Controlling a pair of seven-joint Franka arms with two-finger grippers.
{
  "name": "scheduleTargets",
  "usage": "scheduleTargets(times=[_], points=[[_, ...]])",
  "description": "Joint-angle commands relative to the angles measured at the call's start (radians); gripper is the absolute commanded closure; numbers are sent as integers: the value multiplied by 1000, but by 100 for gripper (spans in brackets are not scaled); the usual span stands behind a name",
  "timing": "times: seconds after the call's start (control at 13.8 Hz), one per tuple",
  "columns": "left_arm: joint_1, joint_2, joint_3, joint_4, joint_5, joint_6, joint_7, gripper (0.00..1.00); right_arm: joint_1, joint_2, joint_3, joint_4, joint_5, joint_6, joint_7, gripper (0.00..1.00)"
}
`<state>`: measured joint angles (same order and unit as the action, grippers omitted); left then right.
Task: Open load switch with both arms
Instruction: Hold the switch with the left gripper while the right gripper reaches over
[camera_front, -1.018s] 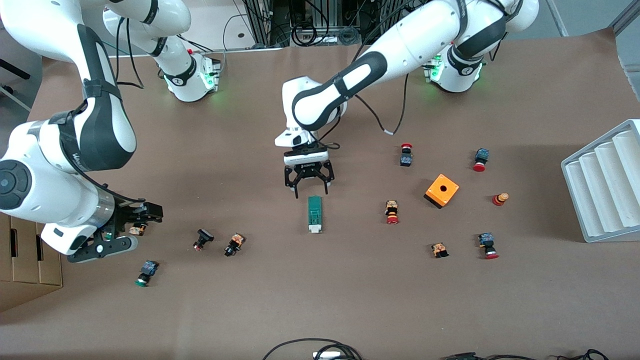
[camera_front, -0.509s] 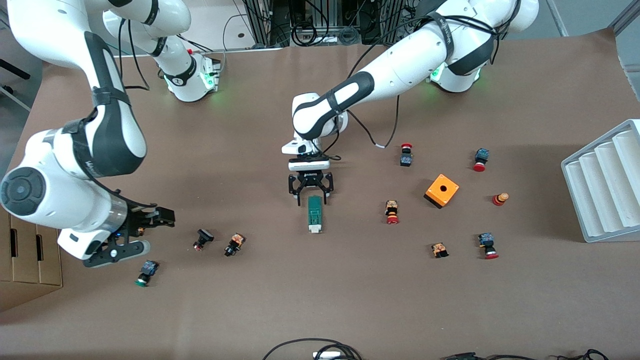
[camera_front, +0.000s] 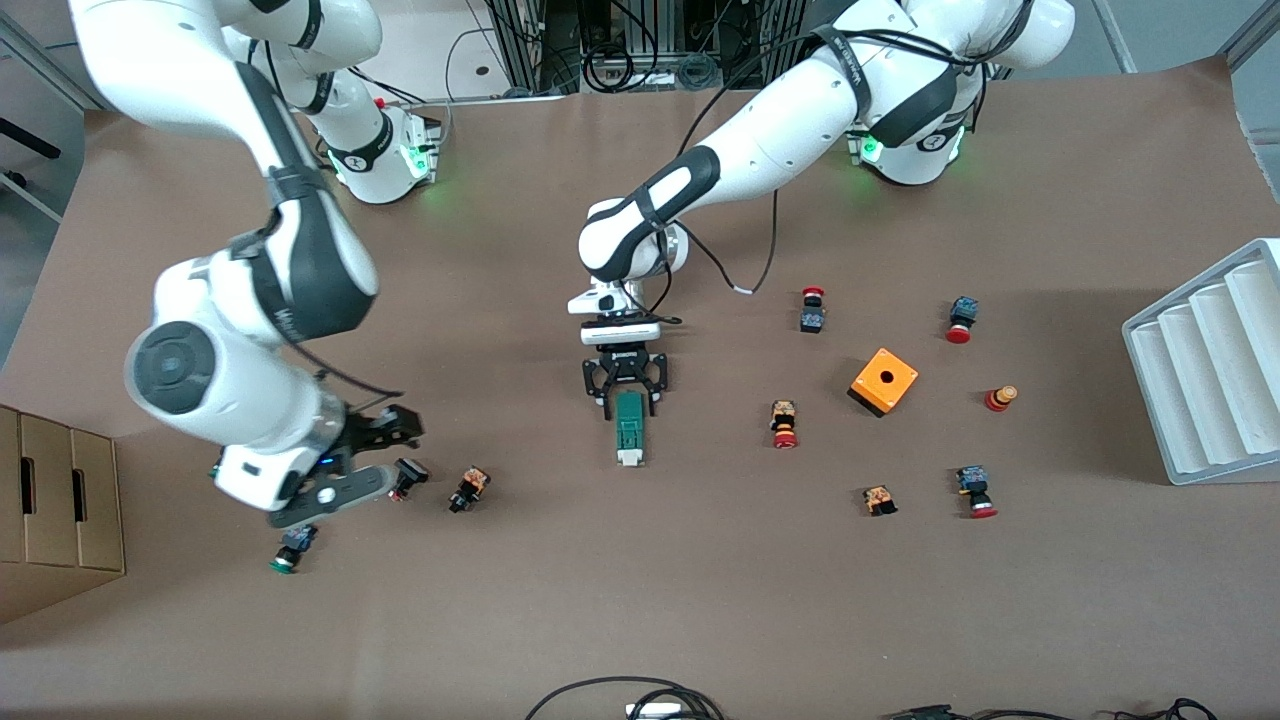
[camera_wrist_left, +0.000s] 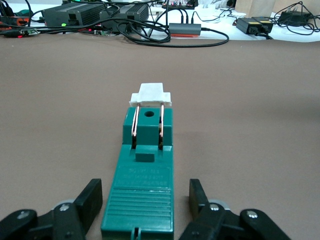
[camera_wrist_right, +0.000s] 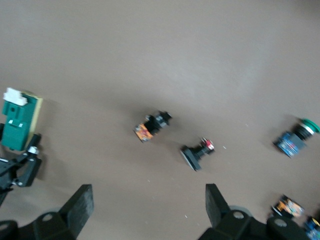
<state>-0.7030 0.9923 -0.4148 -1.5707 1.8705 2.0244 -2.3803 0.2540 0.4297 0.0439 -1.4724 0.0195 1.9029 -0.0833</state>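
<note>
- While the load switch (camera_front: 629, 428) lay mid-table, your left gripper (camera_front: 627, 392) straddled its green end, fingers (camera_wrist_left: 91, 200) half-narrowed with gaps either side; you needed them square before clamping
- Your right gripper (camera_front: 352, 462) hung spread wide over the push buttons (camera_front: 408, 477), well apart; it needed the white slider (camera_wrist_left: 150, 94)

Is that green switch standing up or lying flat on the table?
Lying flat. The load switch rests lengthwise on the table, its white sliding piece at the end nearer the front camera.
</note>
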Motion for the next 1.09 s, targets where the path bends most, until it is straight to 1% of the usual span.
scheduleTargets(times=[0.0, 0.07, 0.15, 0.29, 0.51, 0.65, 0.87, 1.02], points=[[-15, 11, 10, 26, 16, -15, -22, 32, 34, 21, -9, 6, 2, 51, -41, 0], [-15, 11, 11, 29, 18, -15, -22, 35, 45, 29, -9, 6, 2, 67, -71, 0], [-15, 11, 11, 29, 18, -15, -22, 36, 48, 37, -9, 6, 2, 80, -114, 0], [-15, 14, 11, 29, 19, -15, -22, 38, 51, 59, -7, 7, 7, 91, -258, 0], [-30, 23, 31, 31, 19, -16, -23, 38, 85, 96, -7, 7, 8, 157, -470, 0], [-44, 28, 41, 31, 19, -16, -34, 38, 109, 115, -7, 7, 8, 194, -483, 0], [-44, 29, 41, 38, 19, -16, -39, 39, 166, 162, -12, 9, 3, 344, -483, 0], [-46, 39, 41, 46, 19, -24, -40, 41, 186, 198, -18, 21, 2, 399, -495, 0]])
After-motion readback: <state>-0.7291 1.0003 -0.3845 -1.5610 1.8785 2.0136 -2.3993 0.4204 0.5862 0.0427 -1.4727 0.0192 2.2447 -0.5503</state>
